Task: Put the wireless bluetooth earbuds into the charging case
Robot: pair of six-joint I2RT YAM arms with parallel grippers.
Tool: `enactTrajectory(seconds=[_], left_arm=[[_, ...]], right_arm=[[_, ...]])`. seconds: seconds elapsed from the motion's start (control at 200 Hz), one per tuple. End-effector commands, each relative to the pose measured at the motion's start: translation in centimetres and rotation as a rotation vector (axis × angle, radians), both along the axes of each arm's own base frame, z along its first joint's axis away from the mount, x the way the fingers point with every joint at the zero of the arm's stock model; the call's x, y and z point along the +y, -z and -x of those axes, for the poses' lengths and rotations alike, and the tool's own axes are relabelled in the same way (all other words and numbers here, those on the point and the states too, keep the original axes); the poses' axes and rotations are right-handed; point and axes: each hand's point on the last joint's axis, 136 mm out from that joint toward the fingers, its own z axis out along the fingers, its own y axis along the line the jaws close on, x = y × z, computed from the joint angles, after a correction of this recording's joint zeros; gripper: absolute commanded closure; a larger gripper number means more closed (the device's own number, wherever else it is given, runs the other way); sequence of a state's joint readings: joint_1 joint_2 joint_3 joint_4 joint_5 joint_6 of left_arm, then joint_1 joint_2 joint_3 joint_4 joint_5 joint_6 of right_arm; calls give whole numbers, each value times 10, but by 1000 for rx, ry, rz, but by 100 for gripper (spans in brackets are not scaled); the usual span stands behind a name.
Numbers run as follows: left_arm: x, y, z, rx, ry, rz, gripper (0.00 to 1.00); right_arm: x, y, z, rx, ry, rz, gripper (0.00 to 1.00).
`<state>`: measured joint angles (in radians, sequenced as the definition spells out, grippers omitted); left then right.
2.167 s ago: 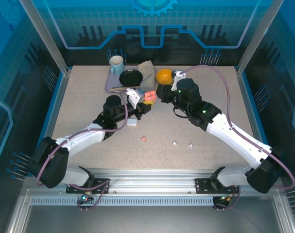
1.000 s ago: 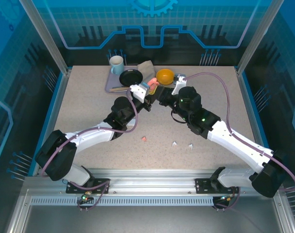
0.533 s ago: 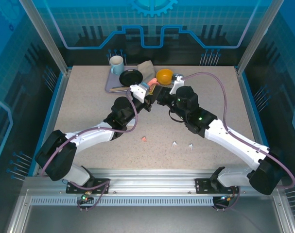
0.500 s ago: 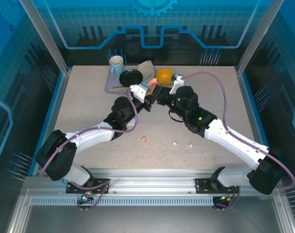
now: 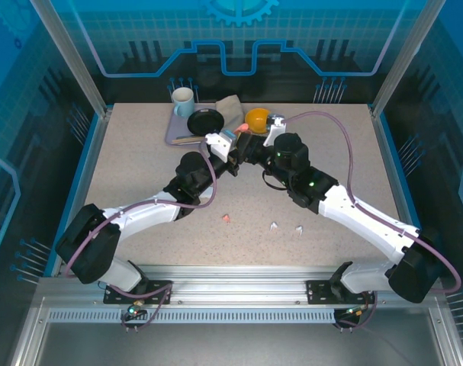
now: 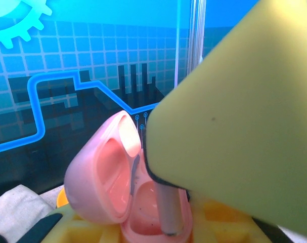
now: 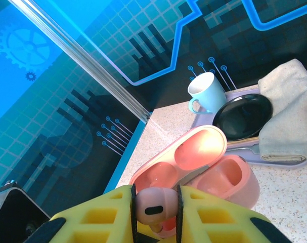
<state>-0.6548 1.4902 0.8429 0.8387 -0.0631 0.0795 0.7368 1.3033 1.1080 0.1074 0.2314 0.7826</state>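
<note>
Lately right pincer [image 7: 154, 205], clenched on pink earbud [image 7: 152, 198], closed in; stem seemingly entered pink case [image 6: 128, 182] grasped by left pincer [image 6: 153, 228].

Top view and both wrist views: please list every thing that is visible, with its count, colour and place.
held earbud: one, pink, between the right gripper's pads, at the open case
loose earbud: one, pink, near middle of the table
white earbuds: two, white, on the table, right of the loose pink one
case: one, pink, lid open, in the left gripper
tray: one, lilac, far side of the table
mug: one, pale blue, far end of the tray
plate: one, black, on the tray
cloth: one, grey, right of the plate
bowl: one, orange, right of the cloth
table: one, speckled beige
left gripper: shut on the case
right gripper: shut on the held earbud
</note>
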Motion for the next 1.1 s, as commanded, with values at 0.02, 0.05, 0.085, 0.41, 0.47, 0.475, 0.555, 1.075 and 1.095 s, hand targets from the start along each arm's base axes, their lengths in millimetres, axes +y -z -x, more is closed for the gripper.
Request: enactTrajectory(seconds=[0.02,0.05,0.085,0.41,0.47,0.475,0.555,1.075,1.095], left_arm=[[-10,-25,5,-51,41,40,100],[-10,-26,5,-53,39,41,100],[-10,-27,5,-55,40,42,100],[-14,-30,10,-61,59,44,100],[-14,-31,10,-64,58,45,100],[-14,-31,10,-64,59,45,100],[-14,-31,11,-65,62,43,100],[-14,-36,10,-81,51,33,100],[-14,-36,9,-81,49,33,100]], right_arm=[[3,-13,-6,-20,-1,-34,76],[3,-11,-7,-16,1,-30,76],[3,-9,-7,-13,1,-24,76],[-4,12,-19,44,48,-25,78],[-3,15,-20,57,47,-33,78],[-3,15,-20,57,47,-33,79],[-1,17,-19,59,33,-30,78],[11,23,3,-6,-137,115,78],[12,23,4,-7,-142,118,78]])
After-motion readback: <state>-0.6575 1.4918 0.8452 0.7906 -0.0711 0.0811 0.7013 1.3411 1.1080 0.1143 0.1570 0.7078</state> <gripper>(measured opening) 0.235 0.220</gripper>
